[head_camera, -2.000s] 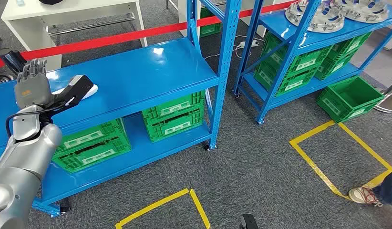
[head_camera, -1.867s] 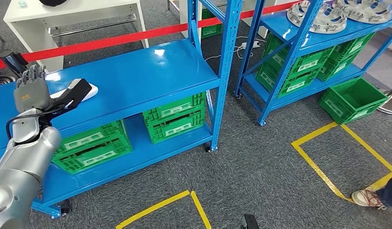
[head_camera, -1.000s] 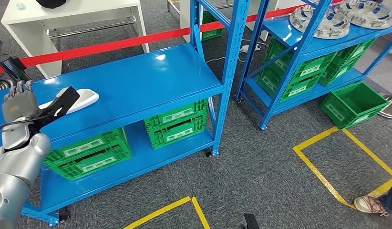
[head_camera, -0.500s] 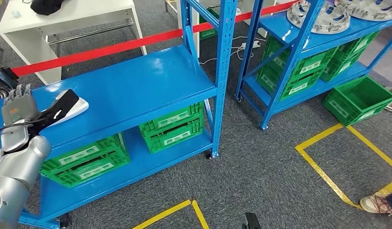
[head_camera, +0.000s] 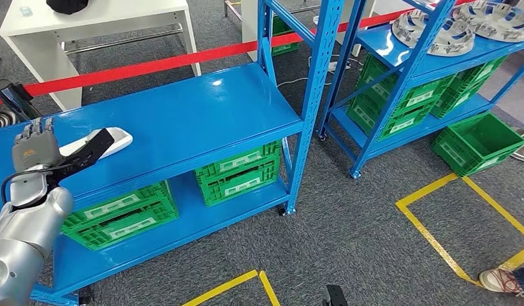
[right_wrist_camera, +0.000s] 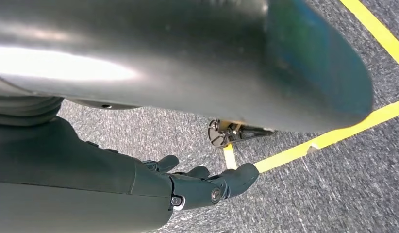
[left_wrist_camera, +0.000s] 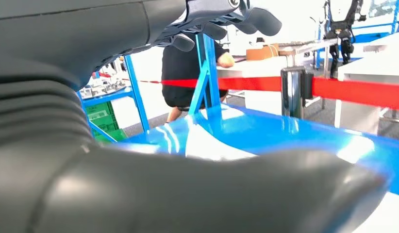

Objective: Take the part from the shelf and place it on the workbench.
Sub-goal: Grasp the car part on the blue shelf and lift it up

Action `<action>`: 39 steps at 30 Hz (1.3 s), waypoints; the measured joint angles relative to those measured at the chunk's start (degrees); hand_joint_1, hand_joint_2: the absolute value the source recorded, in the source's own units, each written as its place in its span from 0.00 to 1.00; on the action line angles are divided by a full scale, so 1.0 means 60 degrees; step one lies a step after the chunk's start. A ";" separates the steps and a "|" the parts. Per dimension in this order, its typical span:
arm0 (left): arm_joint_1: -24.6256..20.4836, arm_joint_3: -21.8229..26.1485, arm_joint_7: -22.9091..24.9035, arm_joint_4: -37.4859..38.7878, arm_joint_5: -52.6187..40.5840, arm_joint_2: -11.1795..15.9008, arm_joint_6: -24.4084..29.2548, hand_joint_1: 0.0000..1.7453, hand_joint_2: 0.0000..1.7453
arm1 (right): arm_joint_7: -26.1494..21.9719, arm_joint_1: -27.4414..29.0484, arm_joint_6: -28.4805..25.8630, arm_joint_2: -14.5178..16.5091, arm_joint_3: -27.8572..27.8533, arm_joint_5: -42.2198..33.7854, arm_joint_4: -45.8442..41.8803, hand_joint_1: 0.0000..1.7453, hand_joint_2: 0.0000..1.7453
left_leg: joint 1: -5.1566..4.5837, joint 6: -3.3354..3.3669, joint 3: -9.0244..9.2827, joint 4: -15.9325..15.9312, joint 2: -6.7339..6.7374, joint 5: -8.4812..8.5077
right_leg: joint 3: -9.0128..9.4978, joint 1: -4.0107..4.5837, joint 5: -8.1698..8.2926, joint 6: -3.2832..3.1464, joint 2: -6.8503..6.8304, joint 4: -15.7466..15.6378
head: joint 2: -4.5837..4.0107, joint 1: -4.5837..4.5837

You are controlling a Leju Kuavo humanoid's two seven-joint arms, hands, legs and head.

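Note:
The white, flat part (head_camera: 117, 137) lies on the top board of the blue shelf (head_camera: 196, 108), near its left end. My left hand (head_camera: 33, 150) is raised upright just left of it, fingers apart, and its dark thumb (head_camera: 94, 146) reaches out over the part's near end. Nothing is gripped. In the left wrist view the part (left_wrist_camera: 207, 145) shows as a white patch on the glossy blue board, between the blurred thumb (left_wrist_camera: 212, 194) and the fingers (left_wrist_camera: 222, 19). My right hand (right_wrist_camera: 207, 184) hangs over the grey carpet with its fingers loosely extended and holds nothing.
Green crates (head_camera: 237, 172) sit on the lower board. A red barrier tape (head_camera: 151, 64) and a white table (head_camera: 100, 19) lie behind the shelf. A second blue shelf with silver round parts (head_camera: 438, 32) stands at right, a green crate (head_camera: 479, 140) and a person's shoe (head_camera: 502, 279) on the floor.
The whole picture has shifted, so the camera moved. My left hand stays beside the white part with its thumb over it, and the part has not left the board.

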 joint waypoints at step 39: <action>0.1209 -0.0414 -0.0692 0.0136 -0.1063 -0.0706 0.1038 0.00 1.00 | 0.0075 0.0002 0.0055 0.0000 -0.0006 0.0264 0.0000 0.00 0.00 | -0.0013 0.0040 0.0021 -0.0012 0.0035 -0.0013 | 0.0007 -0.0016 -0.0007 0.0256 0.0009 -0.0034 | 0.0000 -0.0004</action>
